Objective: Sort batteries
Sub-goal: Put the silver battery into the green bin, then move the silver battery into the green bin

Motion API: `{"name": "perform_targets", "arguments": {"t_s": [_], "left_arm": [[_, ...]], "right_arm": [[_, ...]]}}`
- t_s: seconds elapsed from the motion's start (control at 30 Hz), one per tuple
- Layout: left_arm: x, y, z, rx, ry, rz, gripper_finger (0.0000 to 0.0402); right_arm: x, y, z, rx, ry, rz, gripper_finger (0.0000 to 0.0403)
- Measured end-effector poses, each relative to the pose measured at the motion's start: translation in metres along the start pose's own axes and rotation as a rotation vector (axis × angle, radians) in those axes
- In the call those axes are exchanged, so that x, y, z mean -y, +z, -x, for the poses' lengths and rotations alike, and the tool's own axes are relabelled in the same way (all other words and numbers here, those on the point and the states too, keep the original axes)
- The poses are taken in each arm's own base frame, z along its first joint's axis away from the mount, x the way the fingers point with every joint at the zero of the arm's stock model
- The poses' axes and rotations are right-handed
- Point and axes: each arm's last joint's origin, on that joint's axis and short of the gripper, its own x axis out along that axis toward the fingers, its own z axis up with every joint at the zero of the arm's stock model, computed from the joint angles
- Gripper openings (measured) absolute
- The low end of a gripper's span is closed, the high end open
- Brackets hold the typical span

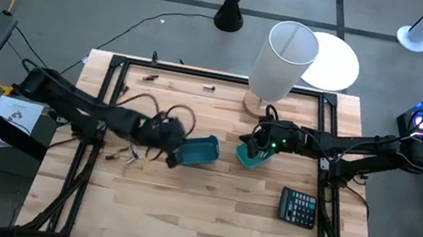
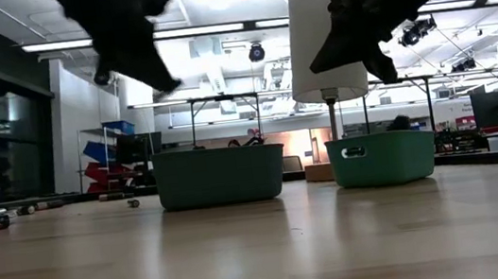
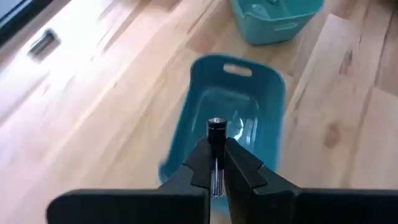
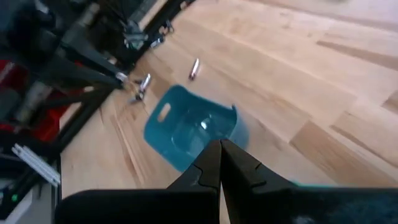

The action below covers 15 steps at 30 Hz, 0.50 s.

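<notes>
Left wrist view: a small dark cylindrical battery with a silvery cap [image 3: 216, 144] stands clamped between the left gripper's [image 3: 215, 163] jaws, above the left teal plastic bin [image 3: 233, 106]. More loose batteries [image 1: 126, 155] lie on the wooden surface [image 1: 204, 212] left of it. The right gripper [image 1: 261, 147], jaws closed and empty, hangs over the right teal plastic bin [image 1: 249, 158].
</notes>
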Motion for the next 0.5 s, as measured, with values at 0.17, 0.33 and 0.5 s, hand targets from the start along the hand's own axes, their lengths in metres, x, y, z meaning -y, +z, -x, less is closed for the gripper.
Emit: {"name": "perform_targets", "arguments": {"t_s": [0.17, 0.33, 0.5], "left_arm": [[-0.006, 0.02, -0.03, 0.047, -0.171, -0.063, 0.0049], [-0.01, 0.022, -0.034, -0.011, -0.206, -0.134, 0.0138], [-0.016, 0.021, -0.018, -0.066, -0.207, -0.192, 0.0189]], "right_arm": [[-0.001, 0.003, 0.0, 0.046, -0.005, -0.008, 0.0], [-0.001, 0.003, 0.0, 0.05, -0.004, -0.051, 0.0], [-0.001, 0.003, 0.0, 0.058, -0.012, -0.058, 0.0]]}}
